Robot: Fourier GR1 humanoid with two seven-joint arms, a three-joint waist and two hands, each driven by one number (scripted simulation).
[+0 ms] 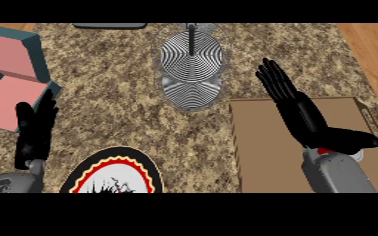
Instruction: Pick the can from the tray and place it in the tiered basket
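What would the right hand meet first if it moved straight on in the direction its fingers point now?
Probably nothing soon: the right hand points up and slightly left over bare counter, passing right of the tiered basket. Its height above the counter is unclear.

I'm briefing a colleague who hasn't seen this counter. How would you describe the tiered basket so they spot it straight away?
Start from the speckled granite counter and look to its far middle. The tiered basket stands there, an oval of fine black-and-white mesh with a dark post rising from its centre. Unlike the flat brown tray at the right or the red-and-yellow rimmed plate near the front, it is see-through wire.
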